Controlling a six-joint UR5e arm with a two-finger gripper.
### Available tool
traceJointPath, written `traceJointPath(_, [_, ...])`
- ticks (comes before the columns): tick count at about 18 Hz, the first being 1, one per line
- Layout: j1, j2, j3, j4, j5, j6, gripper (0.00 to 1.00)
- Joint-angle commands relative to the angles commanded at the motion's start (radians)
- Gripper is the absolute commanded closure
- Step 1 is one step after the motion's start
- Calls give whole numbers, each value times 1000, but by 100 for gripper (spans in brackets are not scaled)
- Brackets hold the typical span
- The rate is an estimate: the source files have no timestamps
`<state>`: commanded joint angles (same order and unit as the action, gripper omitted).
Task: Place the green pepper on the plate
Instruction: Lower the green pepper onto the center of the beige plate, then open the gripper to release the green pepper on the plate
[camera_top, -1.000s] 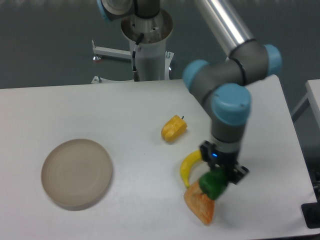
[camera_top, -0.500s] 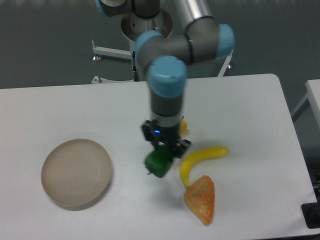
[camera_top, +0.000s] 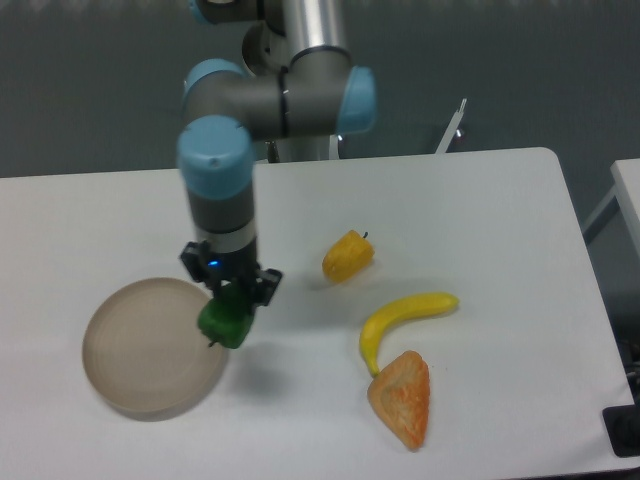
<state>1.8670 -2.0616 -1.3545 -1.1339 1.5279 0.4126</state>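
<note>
White table (camera_top: 480, 200), rounded corners, bearing all items below. Robot arm (camera_top: 225, 170), grey with blue joint caps, reaching down over the left half. Plate (camera_top: 130, 350), round, beige-tan, low rim, at left front. Banana (camera_top: 400, 320), yellow, curved, right of centre. Orange wedge-shaped piece (camera_top: 403, 398), just in front of the banana's lower end. Yellow pepper (camera_top: 347, 257), lying near table centre, apart from the banana. Gripper (camera_top: 230, 292), pointing down, clamped on the green pepper (camera_top: 224, 321). Green pepper held at the plate's right rim, overlapping it in view; whether touching the plate, cannot tell.
</note>
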Motion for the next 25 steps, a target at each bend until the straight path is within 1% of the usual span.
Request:
traceJointPath(3, [-40, -51, -12, 48, 3, -6, 68])
traceJointPath(5, [-61, -77, -11, 54, 0, -40, 68])
traceJointPath(6, [-66, -81, -14, 54, 0, -90, 68])
traceJointPath(8, [-83, -83, -29, 54, 0, -150, 68])
traceJointPath(10, [-89, -78, -51, 54, 2, -153, 68])
traceJointPath(17, [-95, -83, -52, 54, -2, -158, 68])
traceJointPath(19, [-97, -81, -52, 54, -3, -156, 66])
traceJointPath(25, [-100, -83, -52, 54, -9, -156, 65])
